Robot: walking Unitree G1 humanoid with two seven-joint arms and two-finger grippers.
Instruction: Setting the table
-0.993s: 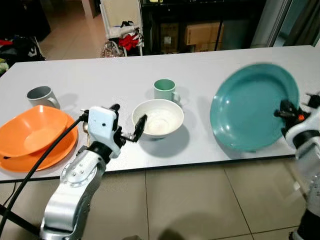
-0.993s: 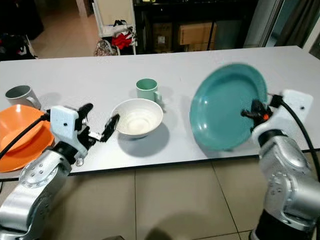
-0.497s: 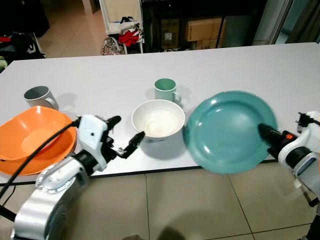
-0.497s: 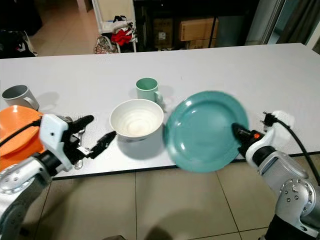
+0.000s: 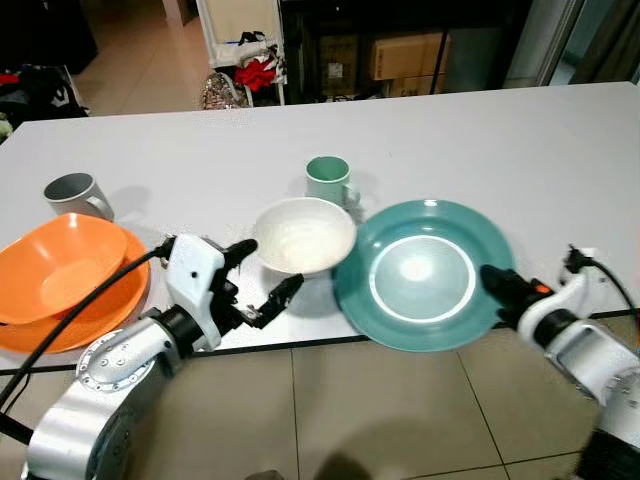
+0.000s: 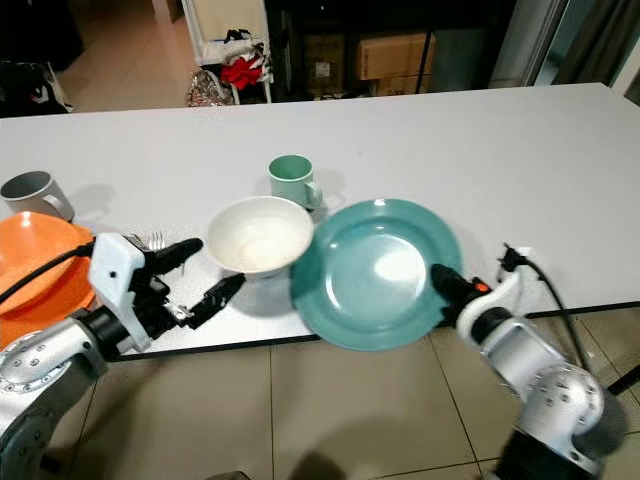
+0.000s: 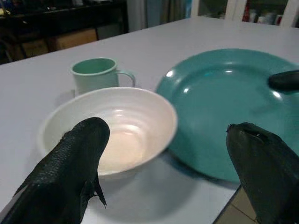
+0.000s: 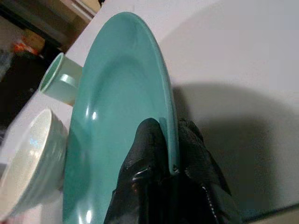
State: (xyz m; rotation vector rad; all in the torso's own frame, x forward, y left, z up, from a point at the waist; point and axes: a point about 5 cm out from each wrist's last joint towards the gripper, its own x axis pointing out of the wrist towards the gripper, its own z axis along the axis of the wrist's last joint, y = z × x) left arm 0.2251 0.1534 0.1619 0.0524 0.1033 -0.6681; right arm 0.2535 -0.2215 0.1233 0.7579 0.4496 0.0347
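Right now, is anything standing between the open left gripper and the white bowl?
Nothing visible does. The left gripper hovers open just short of the white bowl, with bare table between them. The teal plate, pinched by the right gripper, lies beside the bowl, not in the path.

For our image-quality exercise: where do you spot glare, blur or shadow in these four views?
Left eye view: a bright ring of glare on the teal plate, and the white bowl casts a soft shadow on the table. Left wrist view: the near black fingers are out of focus. Right wrist view: the plate throws a broad dark shadow; background blurred.
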